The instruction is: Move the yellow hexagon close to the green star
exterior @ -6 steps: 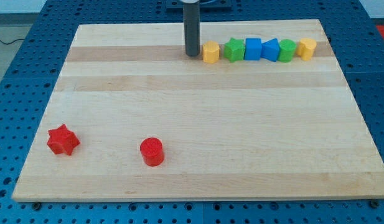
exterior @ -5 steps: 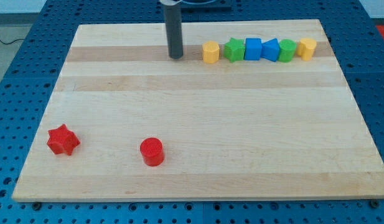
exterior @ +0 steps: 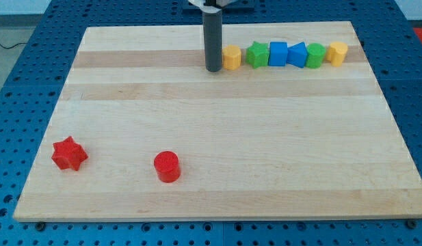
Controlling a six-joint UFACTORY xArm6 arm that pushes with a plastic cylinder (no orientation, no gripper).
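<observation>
Tip (exterior: 213, 70): a bare rod, nothing held, set at the yellow hexagon's (exterior: 232, 57) left side.
Reason: hexagon is lined up for pushing rightward.
Green star (exterior: 258, 54): just beyond the hexagon.

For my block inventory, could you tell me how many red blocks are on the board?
2: a red star near the view's bottom left, and a red cylinder to its right. Nothing appears hidden.

You have one camera only, set high at the board's (exterior: 217, 137) near edge and angled down across it. The whole wooden top fits in frame, blue perforated bench (exterior: 19, 102) showing on every side. No second view.
</observation>
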